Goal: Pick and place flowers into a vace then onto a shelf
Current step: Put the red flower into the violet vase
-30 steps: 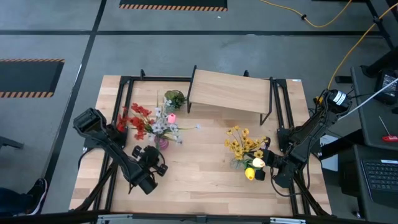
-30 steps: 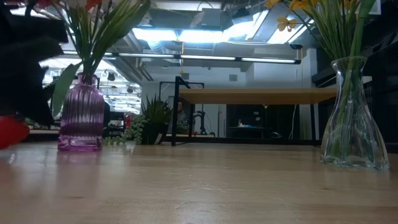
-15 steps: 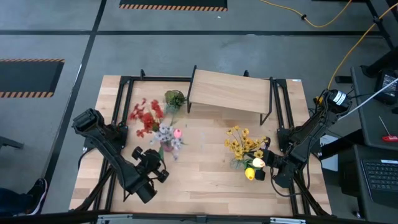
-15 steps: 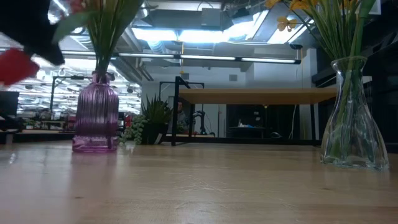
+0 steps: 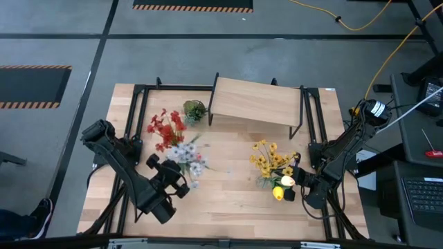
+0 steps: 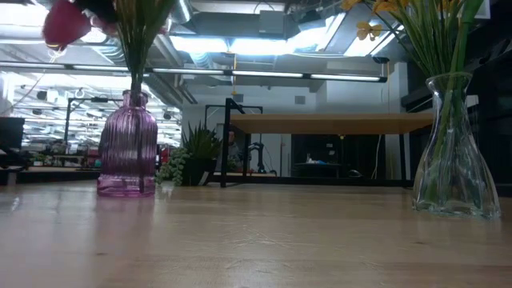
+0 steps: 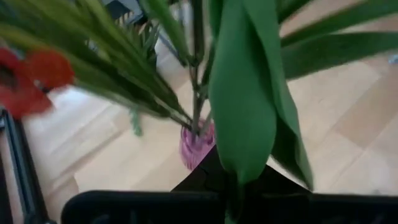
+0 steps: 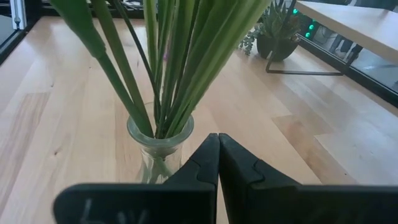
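Left claw [image 5: 168, 181] is pinched on a green tulip stem beside the purple vase [image 6: 126, 144], whose flowers [image 5: 168, 133] lean up-counter. Right claw [image 5: 296, 185] sits pressed together, holding nothing, by the clear vase [image 6: 453, 148]. Stems look light and springy, so grip low on the stalk; the glass is likely slick and tippy. Shelf [image 5: 256, 104] stands behind.

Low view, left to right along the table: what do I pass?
Purple vase → small potted plant → shelf in the background → clear glass vase holding green stems.
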Motion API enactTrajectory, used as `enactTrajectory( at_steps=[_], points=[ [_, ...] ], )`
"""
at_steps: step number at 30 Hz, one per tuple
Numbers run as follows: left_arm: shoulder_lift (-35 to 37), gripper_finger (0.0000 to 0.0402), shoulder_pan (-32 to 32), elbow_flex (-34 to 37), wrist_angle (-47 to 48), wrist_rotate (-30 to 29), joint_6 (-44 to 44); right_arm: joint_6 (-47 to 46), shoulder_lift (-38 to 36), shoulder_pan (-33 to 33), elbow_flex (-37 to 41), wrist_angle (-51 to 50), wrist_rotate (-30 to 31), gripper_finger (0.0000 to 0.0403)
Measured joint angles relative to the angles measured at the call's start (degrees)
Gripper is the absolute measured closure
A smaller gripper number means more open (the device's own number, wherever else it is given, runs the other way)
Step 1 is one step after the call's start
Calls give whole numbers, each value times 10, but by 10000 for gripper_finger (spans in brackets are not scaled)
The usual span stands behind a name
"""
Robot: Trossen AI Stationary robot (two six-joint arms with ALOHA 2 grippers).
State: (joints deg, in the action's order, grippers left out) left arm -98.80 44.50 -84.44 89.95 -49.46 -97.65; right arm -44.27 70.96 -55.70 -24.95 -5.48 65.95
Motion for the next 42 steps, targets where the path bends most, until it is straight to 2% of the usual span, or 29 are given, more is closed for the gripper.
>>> enactTrajectory(
  at_steps=[6, 11, 13, 17, 22, 27, 31, 36, 42],
  points=[
    [24, 398, -24, -19, 0, -9, 64, 12, 0, 0, 0, 11, 0, 391],
    [37, 398, -48, -20, 1, 23, 111, 13, 0, 0, 0, 14, 0, 391],
    [37, 398, -58, -20, 1, 56, 125, 13, 0, 0, 0, 14, 0, 391],
    [33, 398, -77, -20, 1, 179, 151, 13, 0, 0, 0, 14, 0, 391],
    [32, 398, -77, -19, 0, 228, 158, 15, 0, 0, 0, 14, 0, 391],
    [32, 398, -77, -19, 1, 319, 159, 15, 0, 0, 0, 14, 0, 391],
    [32, 398, -73, -13, 1, 361, 141, 13, 0, 0, 0, 14, 0, 391],
    [32, 398, -64, 14, -8, 465, 139, 13, 0, 0, 0, 14, 0, 391],
    [32, 398, -31, 17, -12, 478, 149, 13, 0, 0, 0, 14, 0, 391]
  ],
)
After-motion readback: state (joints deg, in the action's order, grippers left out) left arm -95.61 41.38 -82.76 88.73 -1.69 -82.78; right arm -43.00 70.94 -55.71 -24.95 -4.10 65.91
